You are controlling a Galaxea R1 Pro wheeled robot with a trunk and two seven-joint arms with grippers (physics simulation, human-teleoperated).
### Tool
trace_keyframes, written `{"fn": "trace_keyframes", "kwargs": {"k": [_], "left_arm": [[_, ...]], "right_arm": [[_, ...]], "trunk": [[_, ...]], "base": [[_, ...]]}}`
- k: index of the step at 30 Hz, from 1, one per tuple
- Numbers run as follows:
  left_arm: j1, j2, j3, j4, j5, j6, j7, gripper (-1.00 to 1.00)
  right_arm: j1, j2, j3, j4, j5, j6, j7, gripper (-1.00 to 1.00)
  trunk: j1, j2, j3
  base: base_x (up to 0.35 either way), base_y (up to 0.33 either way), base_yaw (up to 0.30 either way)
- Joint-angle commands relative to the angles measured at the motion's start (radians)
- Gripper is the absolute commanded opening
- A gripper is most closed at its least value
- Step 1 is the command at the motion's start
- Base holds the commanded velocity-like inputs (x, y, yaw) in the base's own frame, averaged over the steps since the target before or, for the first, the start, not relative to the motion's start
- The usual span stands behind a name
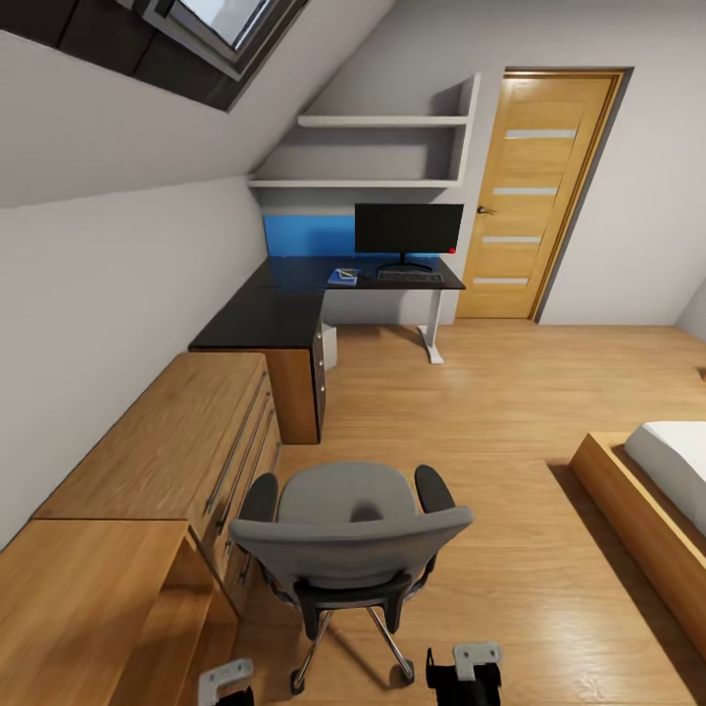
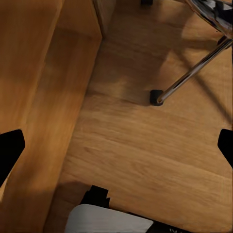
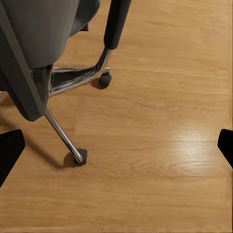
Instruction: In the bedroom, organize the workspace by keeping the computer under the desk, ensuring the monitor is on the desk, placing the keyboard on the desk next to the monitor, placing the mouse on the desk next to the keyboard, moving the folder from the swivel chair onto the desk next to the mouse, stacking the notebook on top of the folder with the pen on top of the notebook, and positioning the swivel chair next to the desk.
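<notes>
Far ahead of both claws, the glossy black L-shaped desk (image 1: 294, 309) carries the wide black monitor (image 1: 408, 228), the slim grey keyboard (image 1: 410, 277) and the blue folder (image 1: 343, 277). Just ahead of them stands the grey upholstered swivel chair (image 1: 348, 534), its back toward them. The left claw (image 2: 116, 145) and right claw (image 3: 116, 145) hang spread wide over oak floor (image 3: 160, 145), pinching nothing.

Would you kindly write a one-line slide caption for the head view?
Attic bedroom: grey swivel chair stands apart from the L-shaped desk holding the monitor, keyboard and blue folder.
</notes>
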Motion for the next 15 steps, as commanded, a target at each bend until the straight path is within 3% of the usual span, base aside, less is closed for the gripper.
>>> {"fn": "trace_keyframes", "kwargs": {"k": [1,10,12,15], "left_arm": [[-0.003,0.000,-0.002,0.006,0.005,0.016,0.005,1.00],[-0.008,0.000,-0.003,0.058,0.003,0.019,0.004,1.00],[-0.008,-0.001,-0.004,0.074,0.001,-0.007,0.004,1.00],[-0.008,-0.003,-0.006,0.147,0.000,-0.116,0.004,1.00]], "right_arm": [[-0.006,0.000,0.010,0.002,-0.007,0.012,-0.005,1.00],[-0.014,0.002,0.015,0.051,-0.004,0.034,-0.003,1.00],[-0.015,0.005,0.016,0.070,-0.004,0.034,-0.003,1.00],[-0.015,0.016,0.018,0.086,-0.005,0.033,-0.003,1.00]], "trunk": [[0.004,-0.008,-0.004],[0.039,-0.071,-0.033],[0.046,-0.085,-0.039],[0.058,-0.106,-0.048]], "base": [[0.000,0.000,0.000],[0.000,0.000,0.000],[0.000,0.000,0.000],[0.000,0.000,0.000]]}}
